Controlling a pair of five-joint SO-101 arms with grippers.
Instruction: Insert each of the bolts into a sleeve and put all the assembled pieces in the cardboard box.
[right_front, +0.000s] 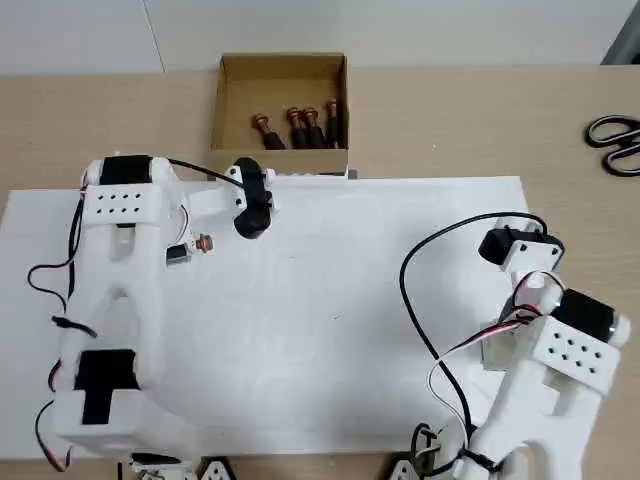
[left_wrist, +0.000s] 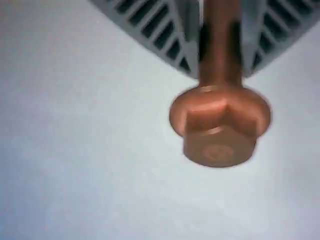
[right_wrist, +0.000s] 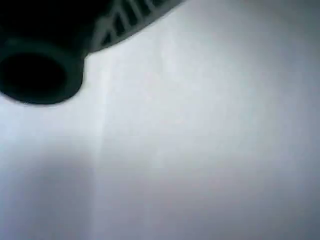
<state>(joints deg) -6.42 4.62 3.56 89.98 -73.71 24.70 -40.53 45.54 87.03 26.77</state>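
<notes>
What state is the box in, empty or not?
Not empty: the box holds several bolt-and-sleeve pieces along its near side.

Light wooden table (right_front: 450, 120) under a white sheet (right_front: 330, 330), scissors (right_front: 615, 143) aside

- Two arms: a left arm (right_front: 115, 300) and a right arm (right_front: 545, 390).
- One box (right_front: 228, 100).
- Four assembled pieces (right_front: 300, 127) inside it, as near as I can count; they lie close together.
- One bolt (left_wrist: 220, 125) outside the box.
- One black sleeve (right_wrist: 37, 75) on its own.
- One pair of scissors (right_front: 615, 143).
- One white sheet (right_front: 330, 320).
- One desk (right_front: 450, 120).
</notes>
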